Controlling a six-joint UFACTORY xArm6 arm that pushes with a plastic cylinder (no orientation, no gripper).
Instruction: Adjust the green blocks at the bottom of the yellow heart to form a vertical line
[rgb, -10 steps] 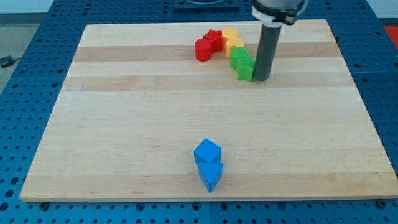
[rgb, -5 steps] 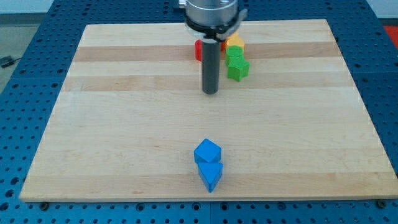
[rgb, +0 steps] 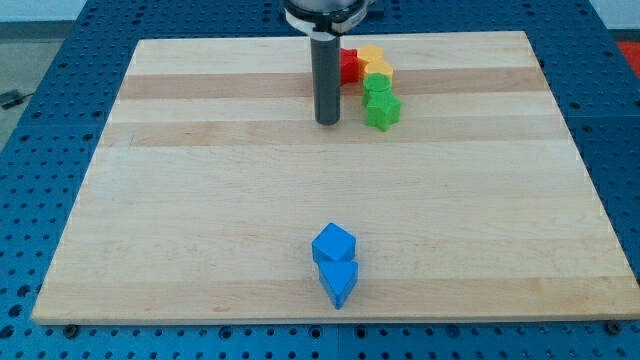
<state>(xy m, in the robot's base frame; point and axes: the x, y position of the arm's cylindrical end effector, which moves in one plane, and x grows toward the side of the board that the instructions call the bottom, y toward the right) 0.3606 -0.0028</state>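
Two green blocks sit near the view's top centre, one directly above the other, touching. Above them lie two yellow blocks: the heart and another. A red block shows left of the yellow ones, partly hidden by the rod. My tip rests on the board to the left of the lower green block, a short gap away from it.
Two blue blocks stand near the view's bottom centre, one just above the other, touching. The wooden board lies on a blue perforated table.
My tip went from the right side of the green blocks, round below them, to their left, then a little up and left. The lower green block shifted slightly left.
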